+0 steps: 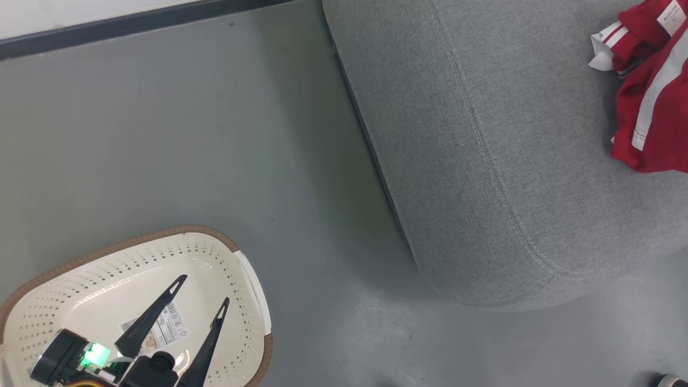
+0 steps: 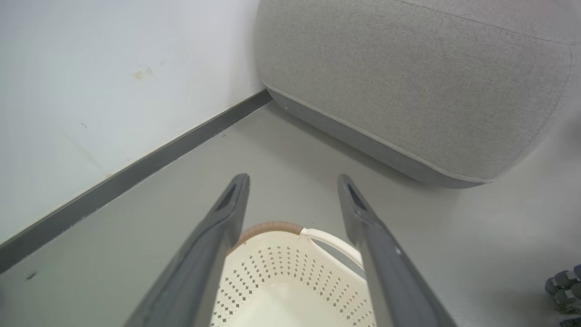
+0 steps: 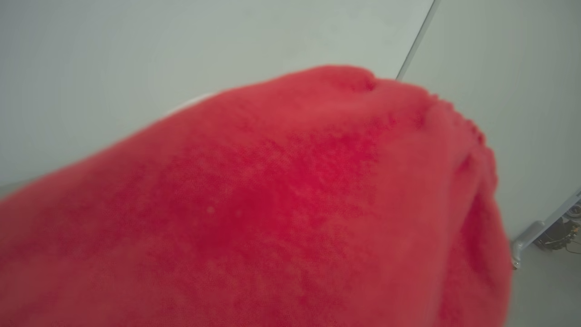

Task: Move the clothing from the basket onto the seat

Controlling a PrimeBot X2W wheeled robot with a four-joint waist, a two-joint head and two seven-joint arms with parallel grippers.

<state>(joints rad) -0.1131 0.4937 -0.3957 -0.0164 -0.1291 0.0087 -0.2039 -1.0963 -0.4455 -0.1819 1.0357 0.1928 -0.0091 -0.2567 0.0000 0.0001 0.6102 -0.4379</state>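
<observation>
Two left fingers (image 1: 153, 314) stand spread open above the basket (image 1: 64, 285) on the floor (image 1: 188, 134).
Red clothing (image 1: 653, 102) lies on the seat (image 1: 484, 161), well away from its rounded corner. More red cloth (image 3: 272, 204) hides the right fingers, so I cannot tell their state.

Floor (image 1: 215, 134) left of the seat (image 1: 484, 161) is open, except the basket (image 1: 215, 263). Clothing (image 1: 664, 145) occupies the seat's right edge.

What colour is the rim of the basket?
Brown, on a cream basket; the head view shows it best.
</observation>
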